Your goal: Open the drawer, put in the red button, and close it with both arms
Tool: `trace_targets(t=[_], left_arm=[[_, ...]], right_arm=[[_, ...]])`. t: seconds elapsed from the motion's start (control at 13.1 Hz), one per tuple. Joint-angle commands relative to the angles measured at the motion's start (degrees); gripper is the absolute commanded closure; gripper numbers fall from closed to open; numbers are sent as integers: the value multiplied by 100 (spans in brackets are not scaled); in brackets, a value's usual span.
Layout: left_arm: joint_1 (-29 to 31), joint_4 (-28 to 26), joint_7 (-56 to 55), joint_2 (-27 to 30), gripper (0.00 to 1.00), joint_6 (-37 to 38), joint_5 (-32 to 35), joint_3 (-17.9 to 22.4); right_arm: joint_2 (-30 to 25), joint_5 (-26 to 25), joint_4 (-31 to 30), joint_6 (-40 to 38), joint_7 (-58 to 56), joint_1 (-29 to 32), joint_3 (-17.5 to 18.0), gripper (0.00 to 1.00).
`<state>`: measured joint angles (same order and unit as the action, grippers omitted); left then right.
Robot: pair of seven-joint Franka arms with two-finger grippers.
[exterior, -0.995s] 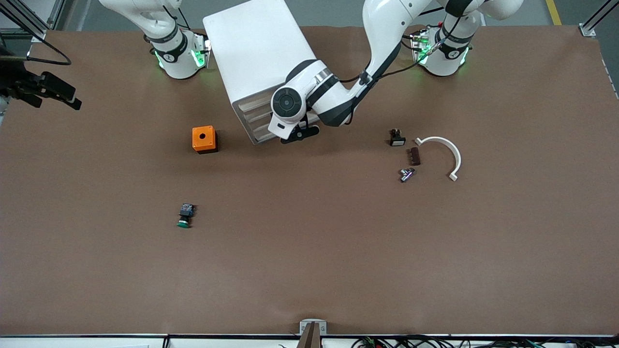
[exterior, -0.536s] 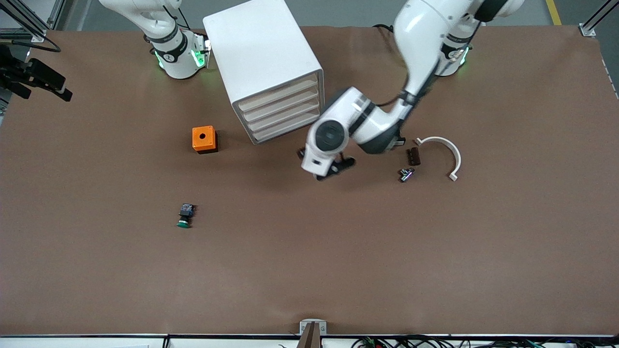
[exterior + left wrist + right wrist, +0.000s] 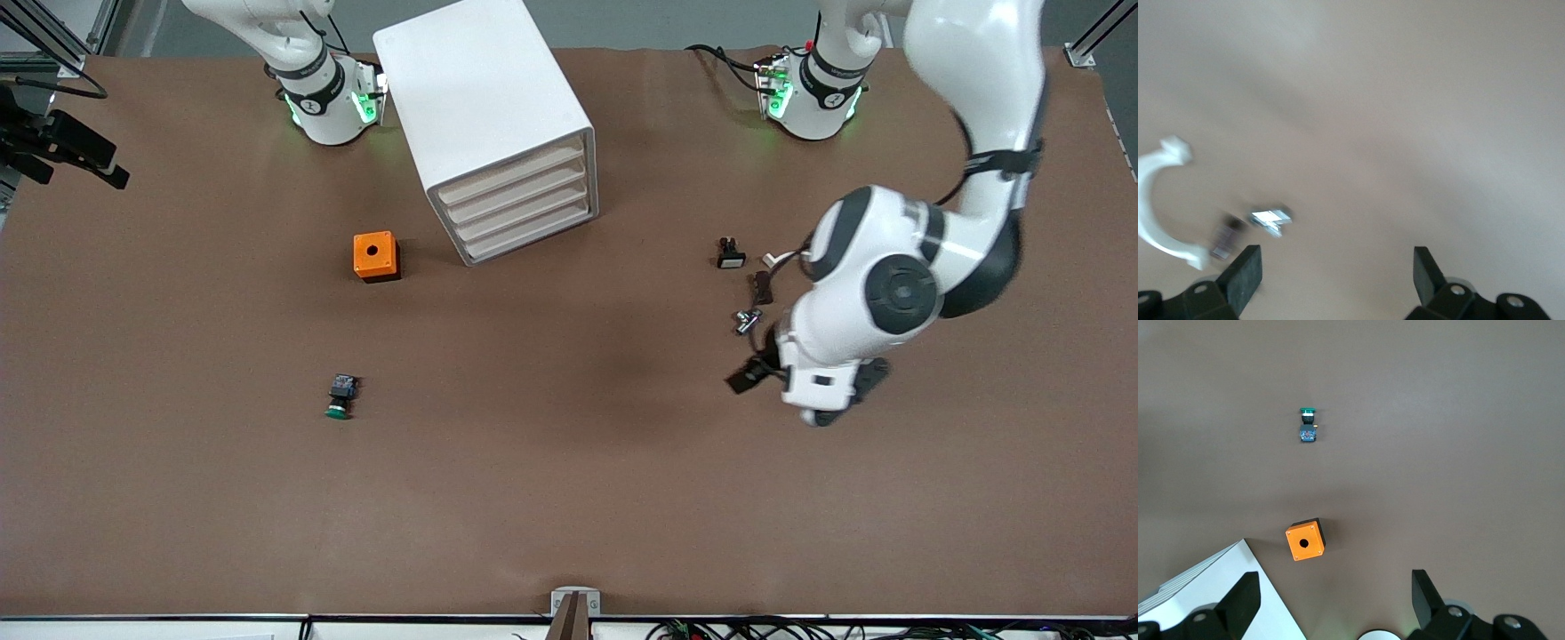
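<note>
The white drawer cabinet [image 3: 487, 107] stands between the two arm bases, and all of its drawers [image 3: 520, 209] are shut. The red button is out of view in every frame. My left gripper [image 3: 813, 400] hangs open and empty over bare table, beside a cluster of small parts. In the left wrist view its fingers [image 3: 1245, 273] are wide apart with only table between them. My right gripper [image 3: 1335, 600] is open and empty, held high over the table near its own base. A corner of the cabinet [image 3: 1218, 587] shows beneath it.
An orange box with a hole [image 3: 375, 256] sits beside the cabinet, toward the right arm's end. A green-capped button [image 3: 340, 396] lies nearer the camera. A black-and-white part [image 3: 730, 253], a brown piece [image 3: 760, 286], a metal piece [image 3: 747, 320] and a white curved clamp [image 3: 1155, 207] lie by the left gripper.
The left arm has swung away from the front of the drawers toward its own end of the table, ending over the table by the small parts. The cabinet's front is now uncovered.
</note>
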<state>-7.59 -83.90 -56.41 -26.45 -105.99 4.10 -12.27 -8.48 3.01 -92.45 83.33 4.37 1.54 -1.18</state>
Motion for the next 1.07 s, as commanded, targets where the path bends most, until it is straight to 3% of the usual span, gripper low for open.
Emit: trace_targets(t=[0.0,0.23,0.54,0.84,0.99], left_arm=[[423,-144,583,578,0,594,783,-65],[1108,-144,2428,1166,0,1000,750,-91],[1286,-179,3177,1886,0,1291,454,-39],[428,-380,4487,2485,0,1643,83,1303],[381,-653,4744,2801,0,1660,-330,1500]], right_arm=[[65,-116,175,-115,64,4,13,0],[65,-134,201,-115,64,4,13,0],[65,-134,201,-115,64,4,13,0],[65,-134,210,-115,64,4,13,0],[65,-134,210,-115,64,4,13,0]])
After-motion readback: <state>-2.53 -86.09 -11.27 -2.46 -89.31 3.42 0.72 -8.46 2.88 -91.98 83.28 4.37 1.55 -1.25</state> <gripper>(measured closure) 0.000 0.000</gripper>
